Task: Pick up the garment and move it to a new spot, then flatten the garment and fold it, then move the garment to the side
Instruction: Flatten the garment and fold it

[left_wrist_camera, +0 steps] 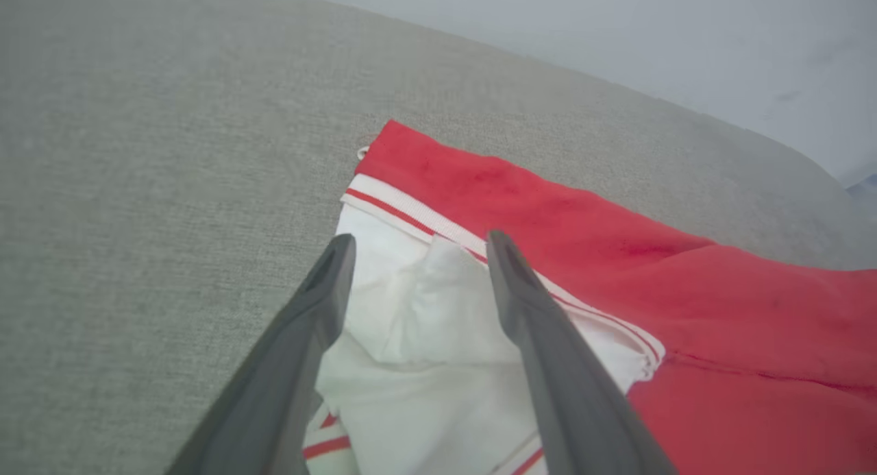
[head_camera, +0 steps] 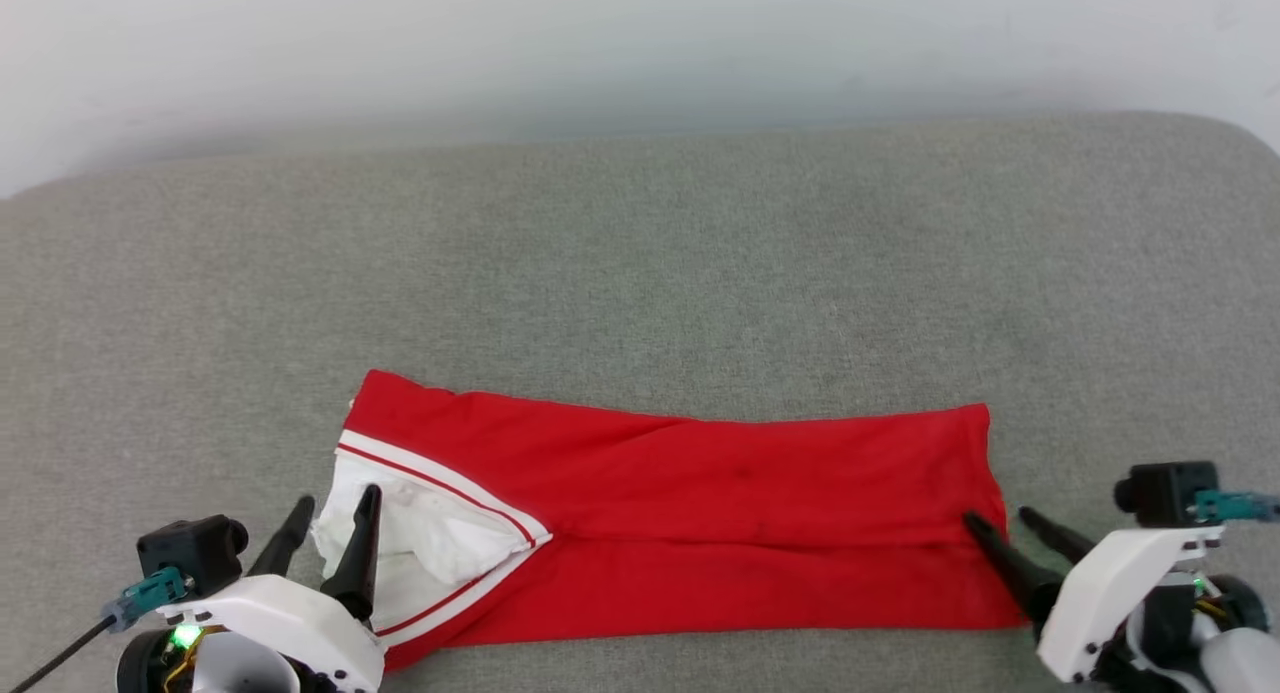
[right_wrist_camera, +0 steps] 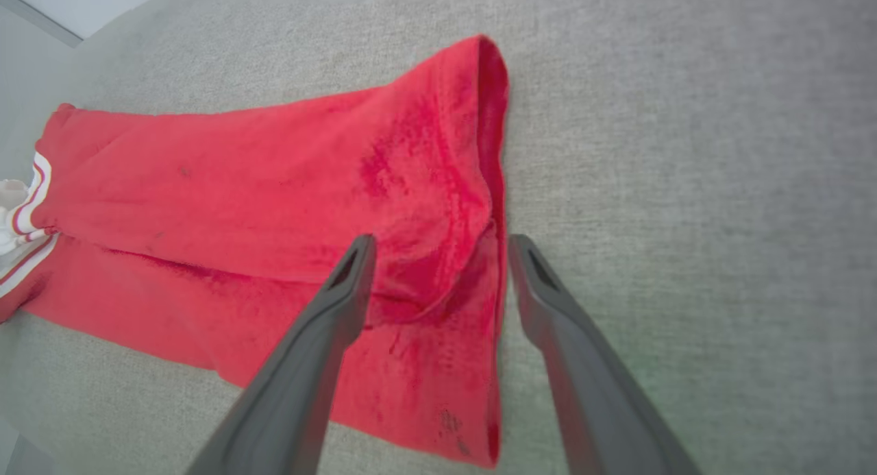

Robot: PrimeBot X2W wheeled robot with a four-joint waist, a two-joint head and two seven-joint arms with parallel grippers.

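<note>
Straddling opposite ends of the folded garment (head_camera: 720, 483) with left claw (head_camera: 338, 495) and right claw (head_camera: 995, 514) spread apart, risking a top-layer-only pinch undoing the fold.

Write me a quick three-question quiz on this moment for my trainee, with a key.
1. Multiple choice: the right tool is at which part of the garment? A its white end; B its plain red end; C its middle.
2. True or false: the left tool, at the white sleeve, is open.
3. Fill in: the garment lies on a ___ fabric surface.
Key: 1 B; 2 true; 3 grey.
</note>
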